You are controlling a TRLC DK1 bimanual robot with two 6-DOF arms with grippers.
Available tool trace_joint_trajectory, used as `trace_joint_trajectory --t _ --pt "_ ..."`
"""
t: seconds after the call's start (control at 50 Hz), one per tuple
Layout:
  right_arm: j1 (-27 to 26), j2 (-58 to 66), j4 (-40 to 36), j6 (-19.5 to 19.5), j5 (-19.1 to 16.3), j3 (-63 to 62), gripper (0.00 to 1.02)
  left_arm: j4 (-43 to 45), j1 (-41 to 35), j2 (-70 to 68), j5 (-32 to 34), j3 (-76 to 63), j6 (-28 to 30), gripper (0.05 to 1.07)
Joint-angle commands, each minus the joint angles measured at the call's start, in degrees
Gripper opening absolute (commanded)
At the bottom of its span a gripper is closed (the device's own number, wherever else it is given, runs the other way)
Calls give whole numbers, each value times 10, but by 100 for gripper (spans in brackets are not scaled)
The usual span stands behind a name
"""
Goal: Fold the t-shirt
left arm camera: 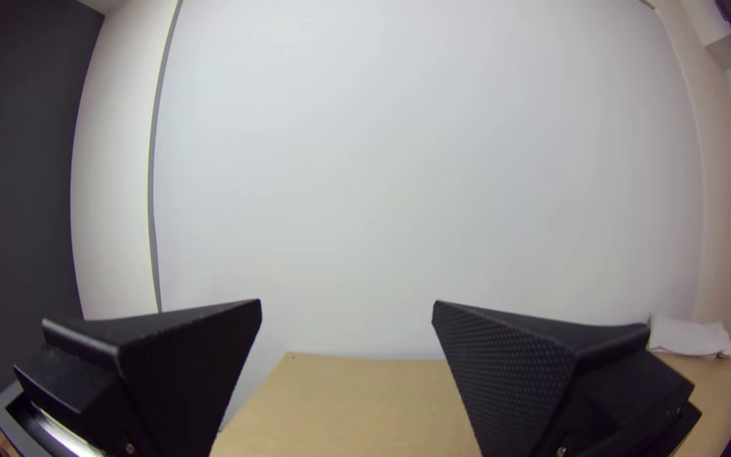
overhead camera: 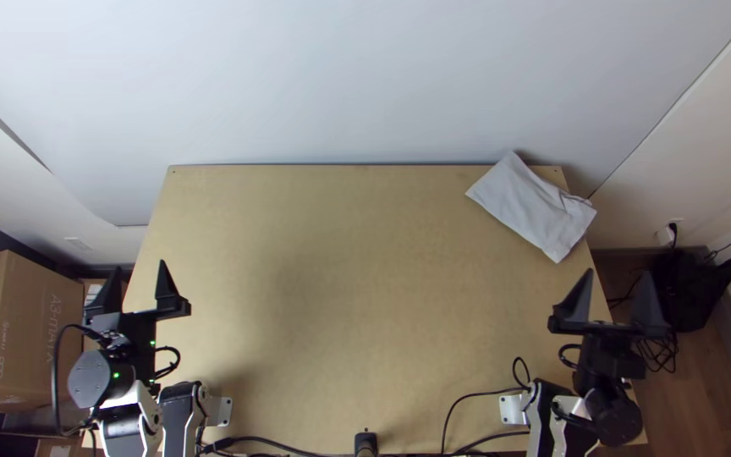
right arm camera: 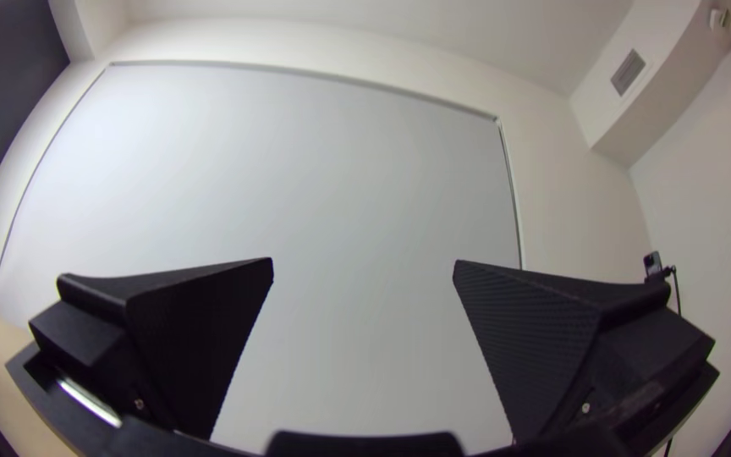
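Black cables (overhead camera: 467, 396) curl by the wooden table's (overhead camera: 365, 296) near edge, where both arms are cut off. Farther up, the left gripper (overhead camera: 139, 266) and the right gripper (overhead camera: 618, 272) each hold 2 jaws spread wide, between a partly cut-off cardboard box (overhead camera: 40, 330) and a dark, hard-to-read object (overhead camera: 689, 288). Beyond, the grey t-shirt (overhead camera: 535, 203) lies folded compactly at the far right corner, layers uncountable, 1 end overhanging, near the pale wall (overhead camera: 340, 76).

A pale grey, roughly rectangular cloth bundle (overhead camera: 530, 207) is placed on the far right corner of the light, flat wooden surface (overhead camera: 365, 296). By the left and right edges, the black two-fingered left end effector (overhead camera: 140, 267) and right end effector (overhead camera: 618, 272) are positioned.
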Motion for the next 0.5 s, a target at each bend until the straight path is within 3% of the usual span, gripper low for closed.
trace_joint_trajectory --t 0.0,0.06,0.22,0.34,0.44,0.48 --pt "11 -5 18 9 6 -65 98 34 4 -26 0 -51 8 103" --pt "14 -5 11 10 6 -100 98 56 4 -40 0 -86 9 103" --pt "39 -4 -93 12 17 -100 98 93 2 -50 -1 -164 25 103" --pt "35 -4 -179 41 19 -99 98 128 -5 -50 -1 -203 29 103" --pt "32 -4 -264 63 19 -100 98 182 -2 -50 -2 -246 76 103" --pt "32 -4 -303 70 19 -100 98 166 -2 -50 -1 -255 100 103"
